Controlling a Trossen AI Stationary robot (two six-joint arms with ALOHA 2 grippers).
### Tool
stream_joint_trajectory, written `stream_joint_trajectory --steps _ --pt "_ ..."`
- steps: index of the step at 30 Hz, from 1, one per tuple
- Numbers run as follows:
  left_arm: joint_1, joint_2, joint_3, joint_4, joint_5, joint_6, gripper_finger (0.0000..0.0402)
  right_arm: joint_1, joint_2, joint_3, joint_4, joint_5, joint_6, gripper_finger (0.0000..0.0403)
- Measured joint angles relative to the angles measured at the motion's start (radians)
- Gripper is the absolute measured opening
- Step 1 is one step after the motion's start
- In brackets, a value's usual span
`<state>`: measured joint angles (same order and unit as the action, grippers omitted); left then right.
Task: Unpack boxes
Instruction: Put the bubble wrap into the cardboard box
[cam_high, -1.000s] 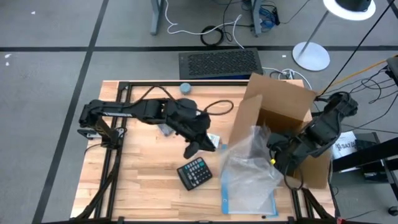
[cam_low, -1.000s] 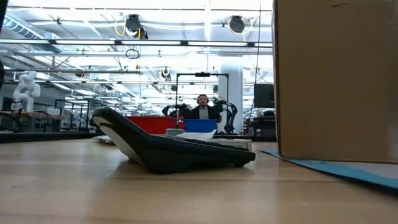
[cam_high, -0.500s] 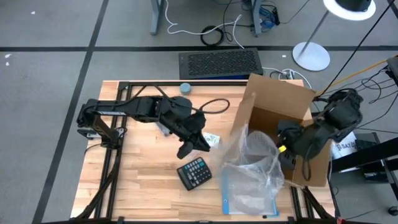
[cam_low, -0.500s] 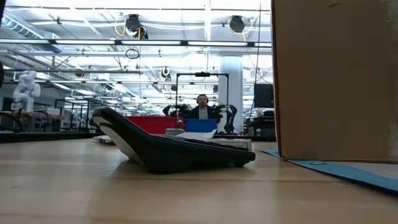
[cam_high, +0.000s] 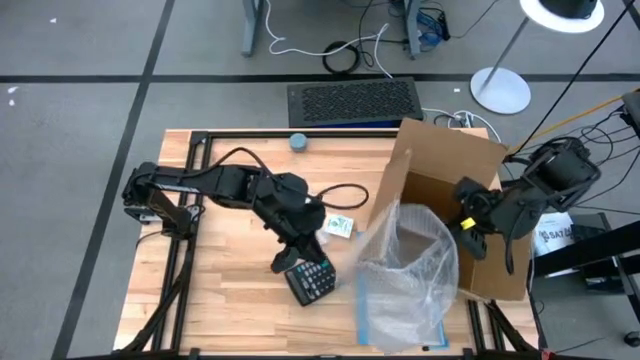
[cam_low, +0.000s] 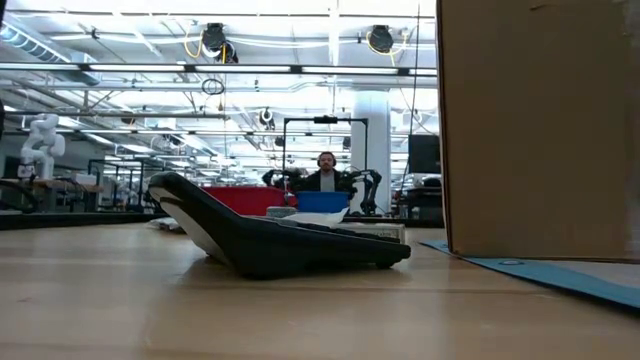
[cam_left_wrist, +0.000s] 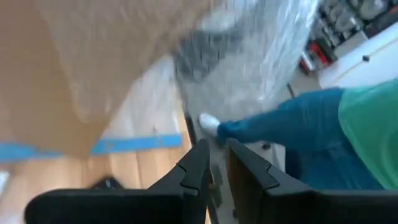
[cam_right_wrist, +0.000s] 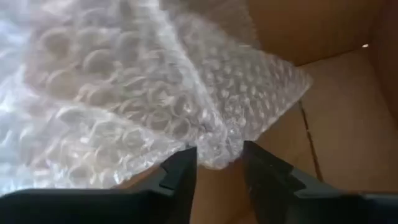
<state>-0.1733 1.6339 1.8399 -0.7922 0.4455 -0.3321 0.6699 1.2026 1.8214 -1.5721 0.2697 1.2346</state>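
The brown cardboard box stands open on the table's right part and fills the right of the low view. Bubble wrap bulges out of its open side onto a clear pouch with a blue edge. My right gripper hangs open over the box, slanting down, and the wrap's corner lies just ahead of its gap. My left gripper hovers beside a black calculator at mid-table. Its fingers stand shut to a narrow slit with nothing seen between them. My right gripper's open fingers stand on either side of the bubble wrap's corner, coming at it slanting down from the table's right. Whether they touch it, I cannot tell.
A small white packet and a grey-blue cap lie on the wood. A black grille-topped unit sits beyond the far edge. A person's blue trouser leg shows past the table, and another person sits far off in the room.
My right gripper has risen and drawn back toward the table's right edge, above the box. The bubble wrap has been pulled up and now puffs out higher from the box. My left gripper has swung toward the near-left, to the calculator's side.
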Motion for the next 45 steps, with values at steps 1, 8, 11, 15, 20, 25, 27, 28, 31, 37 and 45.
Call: stream_joint_trajectory --steps 1,8,11,15,20,25,27,28,31,37,45 --pt "0.000 0.002 0.000 0.009 -0.038 0.007 0.0057 -0.003 -0.003 -0.004 0.000 0.000 0.000 0.0109" --pt "-0.096 0.018 0.000 -0.066 -0.395 0.287 0.0059 -0.003 -0.024 -0.005 0.001 0.045 0.020 0.0085" --pt "-0.122 0.031 0.000 -0.111 -0.474 0.289 0.0075 -0.004 -0.033 -0.005 0.001 0.066 0.035 0.0085" --pt "-0.140 0.032 -0.001 -0.100 -0.578 0.281 0.0126 -0.003 -0.038 -0.005 0.001 0.073 0.045 0.0084" --pt "-0.156 0.032 -0.001 -0.096 -0.668 0.209 0.0221 -0.004 -0.037 -0.005 0.001 0.071 0.046 0.0084" --pt "-0.192 0.056 -0.001 -0.027 -0.749 0.235 0.0303 -0.004 -0.038 -0.005 0.001 0.071 0.071 0.0084" --pt "-0.209 0.071 -0.001 0.019 -0.746 0.266 0.0315 -0.003 -0.038 -0.005 0.001 0.072 0.082 0.0084" --pt "-0.211 0.080 -0.001 0.034 -0.755 0.275 0.0317 -0.004 -0.038 -0.005 0.001 0.072 0.082 0.0084" --pt "-0.209 0.087 -0.001 0.072 -0.821 0.310 0.0314 -0.004 -0.038 -0.005 0.001 0.073 0.096 0.0084" --pt "-0.210 0.062 0.000 0.176 -0.950 0.360 0.0249 -0.003 -0.037 -0.005 0.001 0.072 0.116 0.0084" --pt "-0.209 0.023 0.102 0.253 -0.920 0.479 0.0014 -0.003 -0.036 -0.005 0.001 0.073 0.122 0.0084"
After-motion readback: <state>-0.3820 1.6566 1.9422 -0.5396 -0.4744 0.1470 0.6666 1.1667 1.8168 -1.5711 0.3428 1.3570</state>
